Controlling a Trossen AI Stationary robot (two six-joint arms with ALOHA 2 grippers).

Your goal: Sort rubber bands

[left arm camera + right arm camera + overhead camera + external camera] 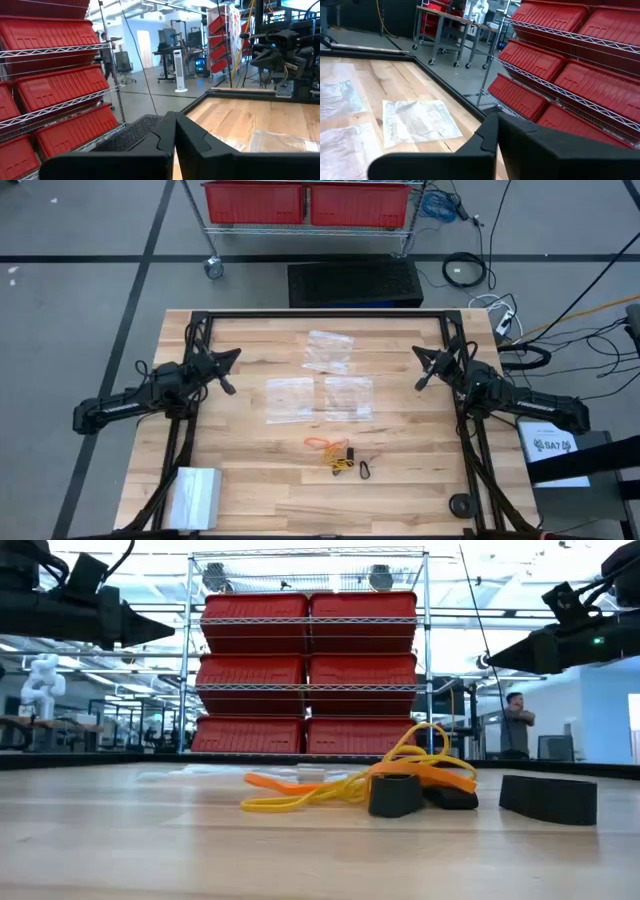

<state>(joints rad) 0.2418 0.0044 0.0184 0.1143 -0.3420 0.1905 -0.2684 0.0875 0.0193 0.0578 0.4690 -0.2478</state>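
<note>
The rubber bands (335,454) lie in a small heap of orange, yellow and black loops on the wooden table (250,500), toward its near edge; in the low view the rubber bands (360,785) rest piled up on the tabletop. One black band (365,470) lies just to the heap's right. My left gripper (236,356) hovers shut above the table's left side, far from the bands. My right gripper (418,356) hovers shut above the right side, also far from them. Both show raised in the low view.
Three clear plastic bags (329,350) (289,398) (348,397) lie flat at the table's middle and far side. A white-grey box sits at the near left corner, and a black round object (460,505) at the near right. Red bins (308,675) stand beyond the far edge.
</note>
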